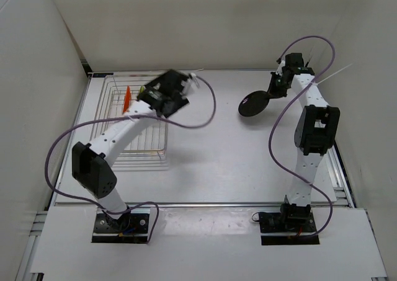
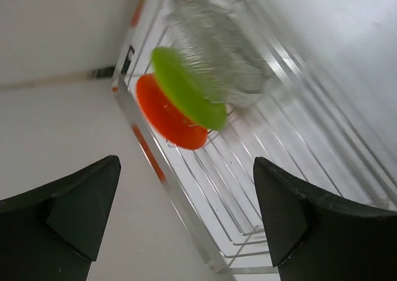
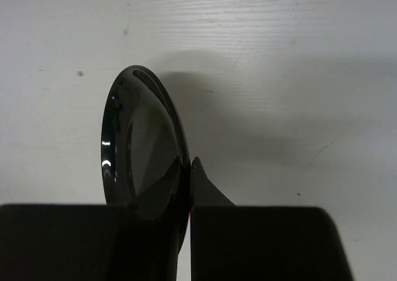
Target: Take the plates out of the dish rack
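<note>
Two arms: the left arm (image 1: 118, 135) and the right arm (image 1: 310, 138) are reaching away from the near edge of the white table (image 1: 217, 169). The left one is going toward the dish rack (image 1: 139, 151), the right one over the bare right side.
Right claw (image 3: 187, 163): it is pinching the rim of the black plate (image 3: 141, 141), jaws closed on either side of it.
Black plate: it is standing on edge in that grip, outside the dish rack and well apart from it, over the right half of the table. Whether its far rim is touching the tabletop cannot be told.
Left claw (image 2: 186, 169): it is hanging over the dish rack with jaws spread wide, gripping nothing and touching no plate.
Dish rack: the silver wire basket is sitting on the left side of the table, close to the left wall (image 1: 37, 76).
Three plates in the rack: they are standing on edge in a row. The orange-red plate (image 2: 162, 120) is sitting at the left end, the lime green plate (image 2: 186, 89) just beside it in the middle, and the clear plate (image 2: 214, 51) beyond that.
</note>
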